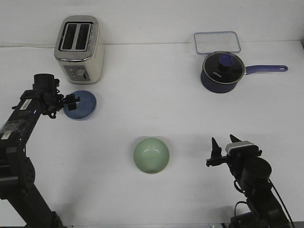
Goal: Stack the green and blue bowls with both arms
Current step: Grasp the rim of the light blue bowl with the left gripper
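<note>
From my remote station, the front camera looks out over a white table (156,104) with both arms at work. My left gripper (71,100) sits at the near rim of the blue bowl (81,105), its dark fingers overlapping the bowl's left edge, but I cannot tell whether they are clamped on the rim or merely hovering over it. The blue bowl appears tipped up slightly toward the camera, just ahead of those fingers and just in front of the silver toaster (79,43), which stands upright with its two slots facing up.

My right gripper (223,148) is low on the right side of the table, its two fingers spread apart and pointing upward, with nothing between them. The green bowl (151,155) rests upright on the table to the left of those released fingers, near but clearly apart from them, its hollow facing up. The green bowl lies well apart from the left fingers and from the blue bowl, so the two bowls are not stacked.

Far beyond the right fingers, toward the back of the table, stands a dark blue saucepan (219,73) with its lid on and its handle pointing right. Just behind it lies a clear rectangular container lid (216,42), flat on the table.
</note>
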